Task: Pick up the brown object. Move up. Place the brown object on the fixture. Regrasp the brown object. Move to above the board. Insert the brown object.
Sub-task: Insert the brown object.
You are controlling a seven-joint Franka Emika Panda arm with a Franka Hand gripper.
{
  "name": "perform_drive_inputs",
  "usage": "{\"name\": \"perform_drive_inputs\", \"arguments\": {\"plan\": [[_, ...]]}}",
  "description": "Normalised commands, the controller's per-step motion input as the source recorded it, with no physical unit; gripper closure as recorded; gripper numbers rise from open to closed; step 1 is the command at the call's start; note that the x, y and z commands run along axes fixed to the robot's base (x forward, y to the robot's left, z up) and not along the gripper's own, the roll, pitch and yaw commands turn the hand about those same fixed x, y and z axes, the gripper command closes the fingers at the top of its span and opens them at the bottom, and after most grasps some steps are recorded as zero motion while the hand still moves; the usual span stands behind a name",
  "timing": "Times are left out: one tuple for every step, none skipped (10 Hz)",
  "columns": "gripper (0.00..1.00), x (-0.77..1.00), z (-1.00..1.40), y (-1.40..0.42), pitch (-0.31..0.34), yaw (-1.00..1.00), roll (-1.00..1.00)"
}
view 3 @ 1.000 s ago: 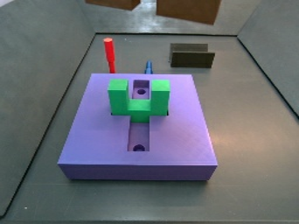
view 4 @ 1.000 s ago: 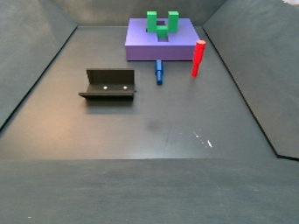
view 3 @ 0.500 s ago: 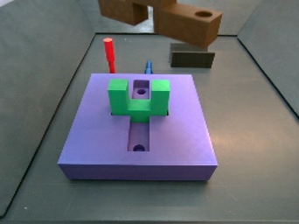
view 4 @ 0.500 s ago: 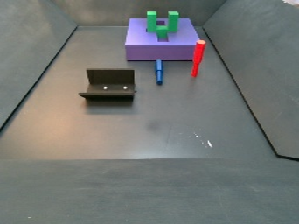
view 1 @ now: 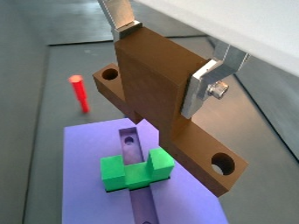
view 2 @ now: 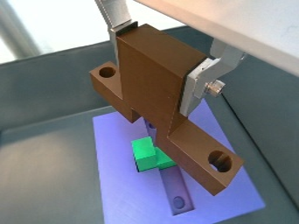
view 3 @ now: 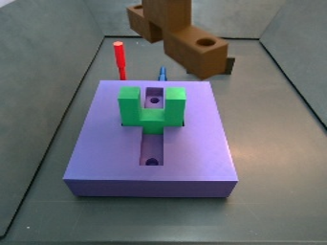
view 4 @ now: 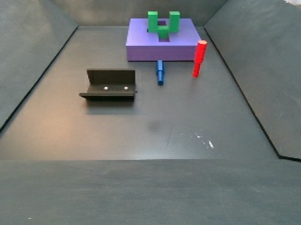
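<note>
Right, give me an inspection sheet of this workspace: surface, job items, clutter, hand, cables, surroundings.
Surface: dark grey floor, bare between the items.
Brown piece: held in the air above the board, a round hole at each end of its crossbar.
Board: purple slab on the floor, long slot with holes; a green block sits on top, over the slot.
Fixture: dark bracket standing alone on the floor, holding nothing.
Clutter: red peg upright beside the board; small blue bar next to it.
Hand: above the board, silver fingers clamped on the brown piece's block.
Cables: nothing seen.
Surroundings: low grey walls around the floor.
</note>
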Motion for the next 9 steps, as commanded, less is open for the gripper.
{"name": "perform_drive_inputs", "arguments": {"plan": [[1.00,0.00,-0.19,-0.04,-0.074,-1.00,-0.11],[1.00,0.00,-0.17,-0.02,0.000,-1.00,-0.10],[1.00,0.01,-0.16,-0.06,0.000,-0.99,-0.07],[1.00,0.04,-0.23,-0.05,0.014,-0.97,-0.05],[1.00,0.00,-0.23,-0.07,0.006,-0.96,0.00],[1.00,0.04,-0.25,0.00,0.150,-0.67,0.03],[1.00,0.21,-0.25,0.00,0.296,-0.51,0.02],[1.00,0.00,-0.27,0.00,0.363,-0.64,0.08],[1.00,0.00,-0.21,0.00,0.407,-0.63,0.05]]}}
